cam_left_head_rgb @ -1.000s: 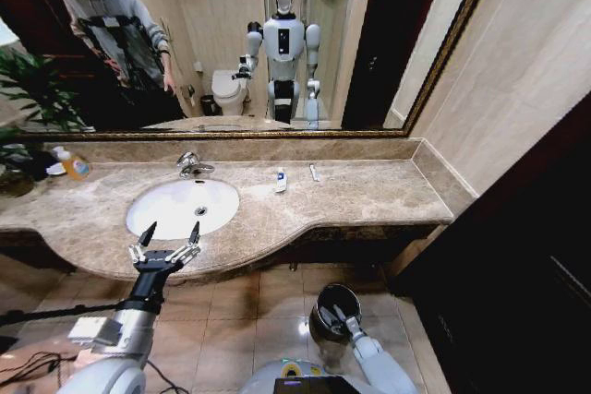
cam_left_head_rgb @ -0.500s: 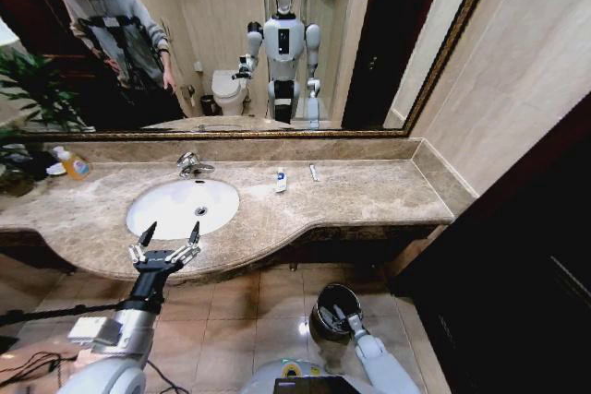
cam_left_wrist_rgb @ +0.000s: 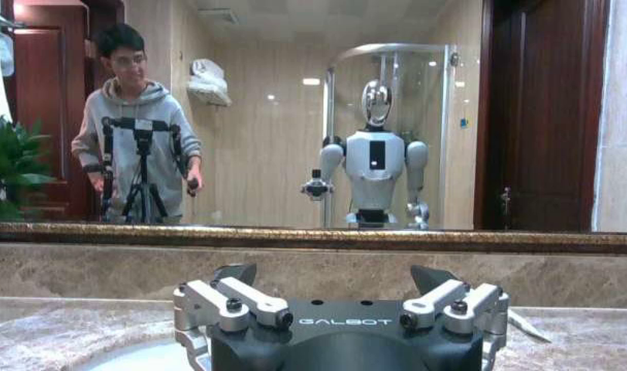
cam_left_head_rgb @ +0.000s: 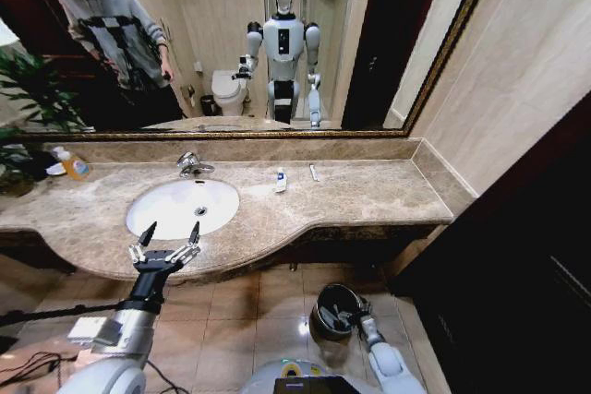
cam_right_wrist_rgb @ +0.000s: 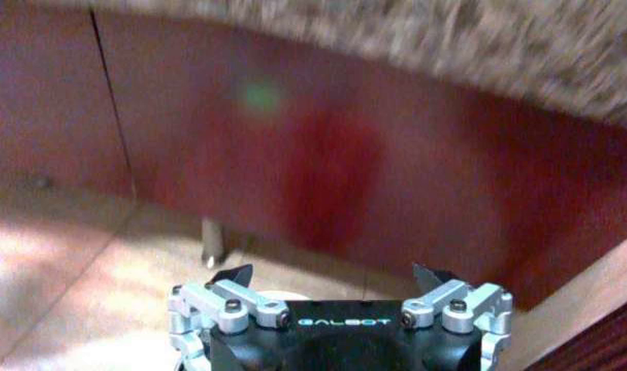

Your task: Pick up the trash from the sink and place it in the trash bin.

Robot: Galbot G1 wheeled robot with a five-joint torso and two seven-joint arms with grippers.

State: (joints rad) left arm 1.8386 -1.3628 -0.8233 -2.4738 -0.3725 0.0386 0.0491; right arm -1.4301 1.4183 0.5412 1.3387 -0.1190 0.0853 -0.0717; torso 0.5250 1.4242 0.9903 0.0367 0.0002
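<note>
Head camera looks down at the sink [cam_left_head_rgb: 182, 207]; wrist cameras sit low

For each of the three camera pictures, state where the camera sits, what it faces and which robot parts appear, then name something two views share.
Head view: high on the robot, looking forward and down at the sink, marble counter, mirror and trash bin; left tool hangs open at the counter's front edge, right tool low by the bin.
Left wrist view: behind the left tool, facing the mirror.
Right wrist view: behind the open right tool, facing the dark cabinet front under the counter.
Shared: the head and left wrist views both show the mirror's reflection of the robot.
</note>
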